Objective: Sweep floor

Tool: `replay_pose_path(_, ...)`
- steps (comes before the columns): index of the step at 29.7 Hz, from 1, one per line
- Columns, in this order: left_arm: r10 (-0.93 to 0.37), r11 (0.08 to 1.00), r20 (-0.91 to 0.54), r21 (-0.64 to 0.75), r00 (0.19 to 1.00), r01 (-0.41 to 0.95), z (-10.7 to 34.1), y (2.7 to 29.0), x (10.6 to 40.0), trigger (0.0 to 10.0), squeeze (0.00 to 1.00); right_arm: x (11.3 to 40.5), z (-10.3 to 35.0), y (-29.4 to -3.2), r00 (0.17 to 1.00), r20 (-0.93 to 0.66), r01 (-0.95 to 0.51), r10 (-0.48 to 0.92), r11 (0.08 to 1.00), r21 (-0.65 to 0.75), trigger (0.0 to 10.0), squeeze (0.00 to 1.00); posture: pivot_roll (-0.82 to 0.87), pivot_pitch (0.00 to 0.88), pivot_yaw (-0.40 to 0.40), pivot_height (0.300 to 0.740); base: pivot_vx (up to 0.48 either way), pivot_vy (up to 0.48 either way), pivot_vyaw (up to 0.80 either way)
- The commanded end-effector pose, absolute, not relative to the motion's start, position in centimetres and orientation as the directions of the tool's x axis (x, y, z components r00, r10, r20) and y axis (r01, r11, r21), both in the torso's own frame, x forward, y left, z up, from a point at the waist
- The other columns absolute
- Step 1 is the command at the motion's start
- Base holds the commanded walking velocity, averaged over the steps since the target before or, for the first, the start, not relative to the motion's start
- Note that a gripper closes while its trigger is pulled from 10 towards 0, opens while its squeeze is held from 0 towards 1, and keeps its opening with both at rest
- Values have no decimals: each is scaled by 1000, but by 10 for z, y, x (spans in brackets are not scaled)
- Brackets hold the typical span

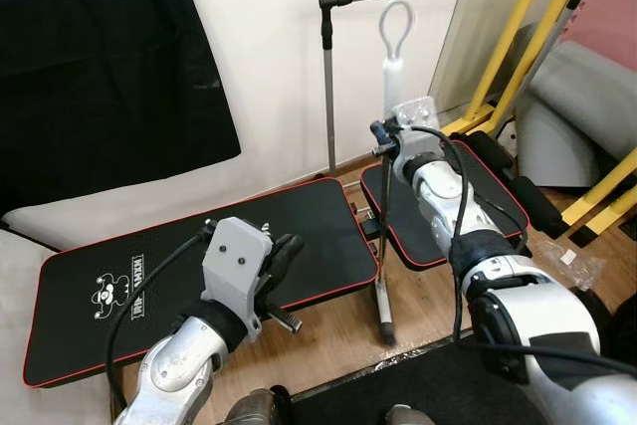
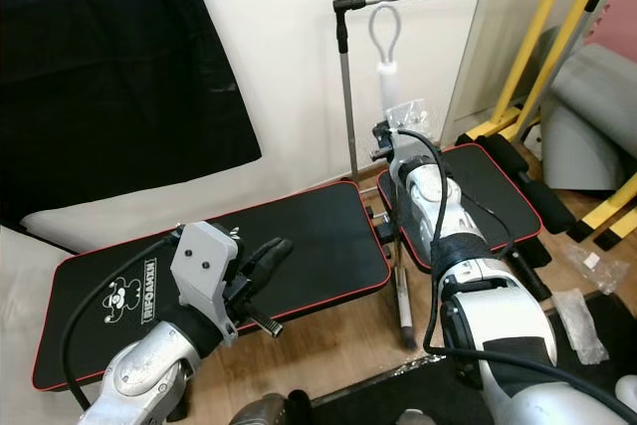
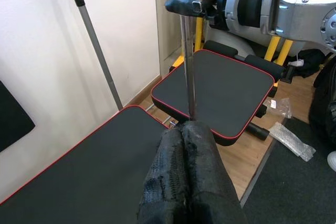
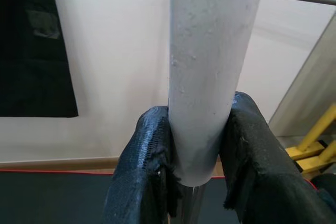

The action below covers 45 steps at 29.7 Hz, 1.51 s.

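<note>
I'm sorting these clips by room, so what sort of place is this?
Probably a home workout corner. A black padded bench with red trim stands on a wooden floor against a white wall, with yellow exercise frames beside it. The right gripper holds a broom handle upright.

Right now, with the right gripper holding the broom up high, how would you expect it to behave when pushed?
The broom handle looks rigid, probably light. Held near the top by the right gripper, its long shaft may swing or pivot. The smooth handle might slip between the fingers.
</note>
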State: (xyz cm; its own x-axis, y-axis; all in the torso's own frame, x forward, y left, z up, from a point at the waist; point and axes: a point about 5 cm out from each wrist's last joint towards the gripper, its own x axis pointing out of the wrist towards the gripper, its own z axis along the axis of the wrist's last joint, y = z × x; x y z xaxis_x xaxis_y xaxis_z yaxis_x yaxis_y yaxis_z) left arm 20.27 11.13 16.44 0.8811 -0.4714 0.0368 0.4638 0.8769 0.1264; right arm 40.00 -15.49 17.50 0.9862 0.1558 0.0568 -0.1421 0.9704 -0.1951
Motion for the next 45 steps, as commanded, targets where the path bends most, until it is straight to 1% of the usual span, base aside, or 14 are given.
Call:
replay_pose_path(1,-476,874,6,114,880,472,159,112,202,10000,0,402,183,-156,982,82,-150,170,966,-209,0,0,-7,164,-4,740,0,0,0)
replay_pose_path(4,-476,874,6,115,879,472,158,112,202,10000,0,401,180,-156,979,60,-180,196,963,-200,0,0,-8,162,-8,740,0,0,0)
replay_pose_path(8,-473,876,7,116,881,469,158,113,204,10000,0,386,165,-154,877,-75,-479,474,854,-202,0,0,-26,163,-5,740,0,0,0)
replay_pose_path(10,-472,876,8,117,881,468,158,113,206,10000,0,380,166,-159,843,-105,-537,528,816,-213,0,0,-35,159,-2,740,0,0,0)
replay_pose_path(12,-472,876,8,117,881,468,158,113,206,10000,0,380,166,-159,843,-105,-537,528,816,-213,0,0,-35,159,-2,740,0,0,0)
replay_pose_path(15,-475,874,8,116,880,471,156,115,210,10000,0,370,177,-178,807,-163,-590,568,762,-265,0,0,-52,143,7,740,0,0,0)
replay_pose_path(22,-476,873,10,124,879,471,155,117,214,10000,0,370,199,-191,818,-148,-571,556,755,-322,0,0,-60,121,11,740,0,0,0)
replay_pose_path(32,-463,879,16,135,886,457,153,119,221,10000,0,347,226,-179,722,-144,-691,677,692,-209,0,0,-59,97,4,740,0,0,0)
replay_pose_path(34,-462,880,17,135,887,456,152,119,221,10000,0,344,226,-179,714,-161,-700,681,689,-189,0,0,-59,95,6,740,0,0,0)
replay_pose_path(35,-462,880,18,136,887,455,152,119,222,10000,0,341,226,-181,716,-197,-698,670,695,-173,392,0,-62,94,6,740,0,0,0)
replay_pose_path(37,-463,879,20,138,886,456,152,120,223,10000,0,337,221,-186,727,-267,-679,633,720,-145,0,0,-65,93,7,740,0,0,0)
replay_pose_path(40,-464,878,20,139,885,457,152,120,223,10000,0,336,219,-189,734,-292,-667,613,732,-139,0,0,-65,93,7,740,0,0,0)
replay_pose_path(41,-469,876,22,144,883,461,152,119,223,10000,0,333,216,-193,747,-337,-644,573,750,-151,2314,0,-67,92,8,740,0,0,0)
replay_pose_path(45,-471,874,22,147,882,463,152,119,223,10000,0,331,215,-197,755,-362,-628,546,761,-163,2667,0,-69,91,7,740,0,0,0)
